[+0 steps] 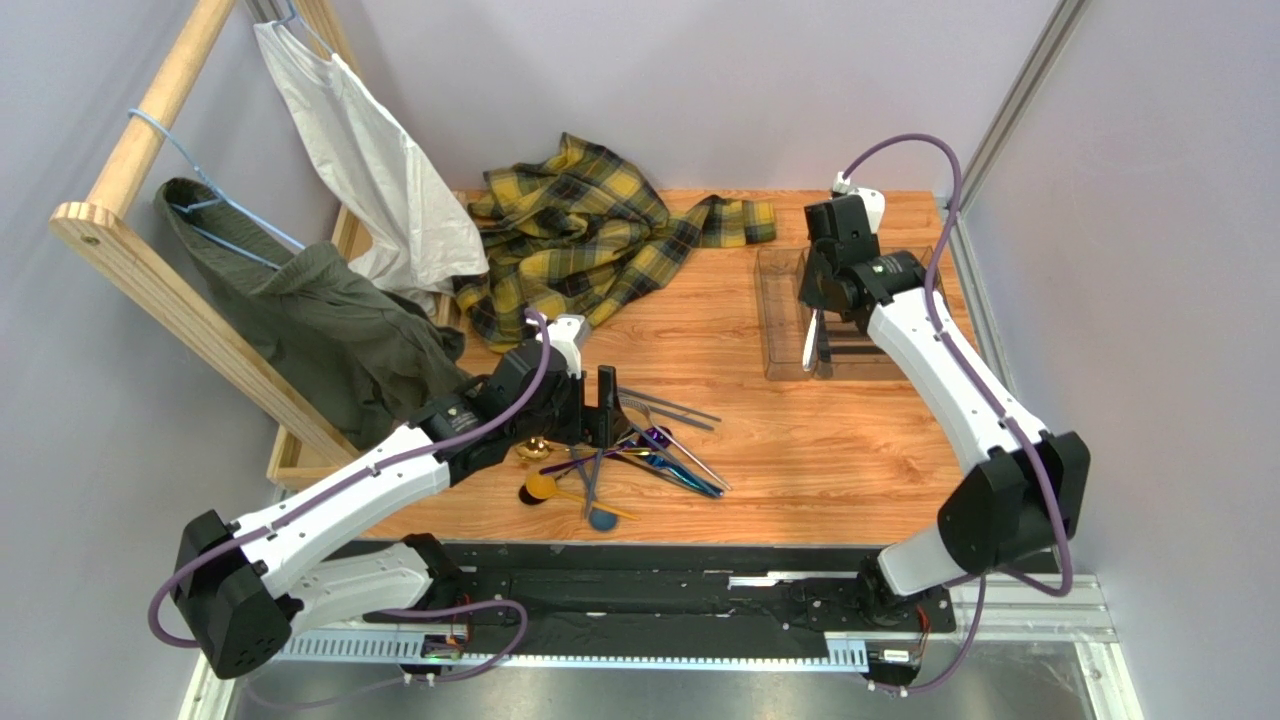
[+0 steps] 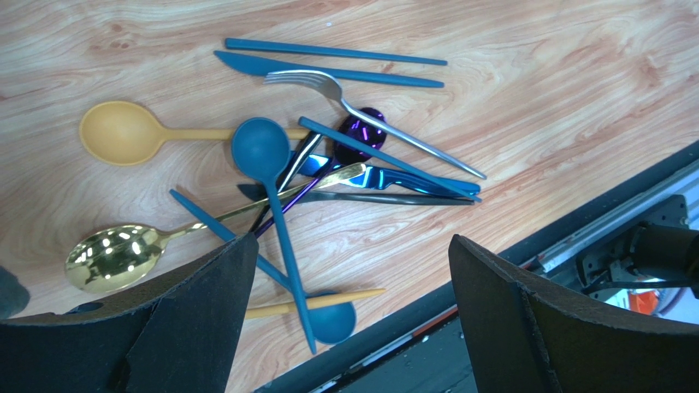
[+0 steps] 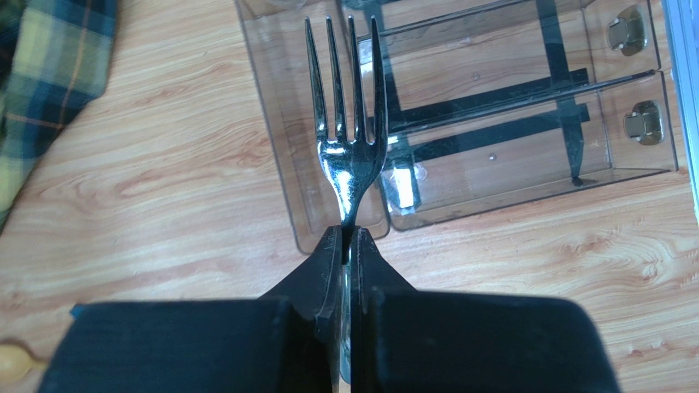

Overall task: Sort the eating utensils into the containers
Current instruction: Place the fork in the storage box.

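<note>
The eating utensils lie in a loose heap (image 1: 631,450) near the table's front. The left wrist view shows a yellow spoon (image 2: 123,133), a teal spoon (image 2: 261,147), a shiny gold spoon (image 2: 115,255), a silver fork (image 2: 328,84), teal sticks (image 2: 328,51) and iridescent blue-purple pieces (image 2: 410,178). My left gripper (image 2: 351,241) hangs open over the heap, holding nothing. My right gripper (image 3: 348,233) is shut on another silver fork (image 3: 349,123), tines pointing away, over the near left corner of the clear containers tray (image 3: 525,106), seen at the back right (image 1: 769,300).
A yellow plaid cloth (image 1: 586,225) lies at the back of the table, left of the tray. White (image 1: 376,165) and green (image 1: 323,323) garments hang from a wooden rack (image 1: 135,255) at the left. A black rail (image 1: 676,563) runs along the table's near edge.
</note>
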`<state>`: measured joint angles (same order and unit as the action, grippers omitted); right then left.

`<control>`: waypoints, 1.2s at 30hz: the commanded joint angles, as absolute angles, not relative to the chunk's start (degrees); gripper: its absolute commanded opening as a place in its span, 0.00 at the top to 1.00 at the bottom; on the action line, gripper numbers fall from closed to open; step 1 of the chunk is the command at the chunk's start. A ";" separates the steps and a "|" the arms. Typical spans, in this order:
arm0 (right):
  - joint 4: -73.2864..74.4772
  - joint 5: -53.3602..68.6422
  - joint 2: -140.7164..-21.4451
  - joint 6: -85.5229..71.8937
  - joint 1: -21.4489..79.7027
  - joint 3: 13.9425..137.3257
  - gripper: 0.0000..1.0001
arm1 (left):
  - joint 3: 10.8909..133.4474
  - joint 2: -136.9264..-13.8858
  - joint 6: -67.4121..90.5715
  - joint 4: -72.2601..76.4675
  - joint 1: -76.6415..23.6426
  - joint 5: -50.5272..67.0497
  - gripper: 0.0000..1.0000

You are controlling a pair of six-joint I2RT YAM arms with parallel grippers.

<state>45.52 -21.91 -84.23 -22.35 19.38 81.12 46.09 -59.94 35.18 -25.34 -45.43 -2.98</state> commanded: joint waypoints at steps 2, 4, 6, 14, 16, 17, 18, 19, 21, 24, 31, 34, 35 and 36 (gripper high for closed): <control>41.75 -21.88 -88.68 -20.39 17.67 87.01 1.00 | 46.32 -58.27 32.87 -28.30 -45.44 -7.12 0.04; 41.75 -21.80 -89.73 -20.13 17.40 87.80 1.00 | 46.41 -57.92 32.52 -29.00 -45.44 -7.82 0.04; 41.75 -21.45 -91.05 -20.21 17.40 88.59 1.00 | 46.32 -57.66 32.52 -29.62 -45.44 -8.35 0.04; 39.82 -22.85 -96.66 -18.98 17.40 89.38 1.00 | 45.97 -57.48 32.08 -30.32 -45.44 -9.32 0.04; 39.73 -23.82 -98.25 -18.72 17.31 90.61 1.00 | 45.97 -57.48 31.99 -30.23 -45.44 -9.58 0.04; 39.90 -24.08 -99.39 -18.55 17.31 91.14 1.00 | 45.97 -57.57 31.82 -30.15 -45.44 -9.58 0.04; 39.90 -23.99 -101.06 -18.37 17.23 92.45 1.00 | 45.97 -57.57 31.56 -30.15 -45.44 -9.49 0.04; 39.99 -23.91 -102.03 -18.20 17.31 93.07 1.00 | 46.14 -57.66 31.29 -30.23 -45.44 -9.49 0.04; 40.08 -23.91 -104.57 -17.84 17.23 95.17 1.00 | 46.41 -57.57 30.77 -30.76 -45.44 -9.67 0.04; 41.04 -24.35 -107.30 -17.49 17.23 97.38 1.00 | 46.14 -56.78 30.59 -31.02 -45.44 -10.72 0.04; 42.27 -23.29 -111.88 -18.19 17.23 99.41 1.00 | 45.53 -55.90 30.41 -31.64 -45.44 -11.60 0.04; 42.36 -21.89 -112.67 -18.80 17.23 98.61 1.00 | 45.09 -55.72 31.11 -31.64 -45.53 -11.78 0.04; 42.36 -21.97 -113.20 -18.81 17.31 98.18 1.00 | 44.83 -55.72 31.37 -31.55 -45.53 -11.69 0.04; 42.54 -21.89 -113.29 -18.90 17.23 97.91 1.00 | 44.74 -55.64 31.55 -31.47 -45.44 -11.43 0.04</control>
<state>42.78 -22.13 -112.55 -18.59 17.32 96.92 45.41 -56.58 31.57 -31.55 -45.43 -10.98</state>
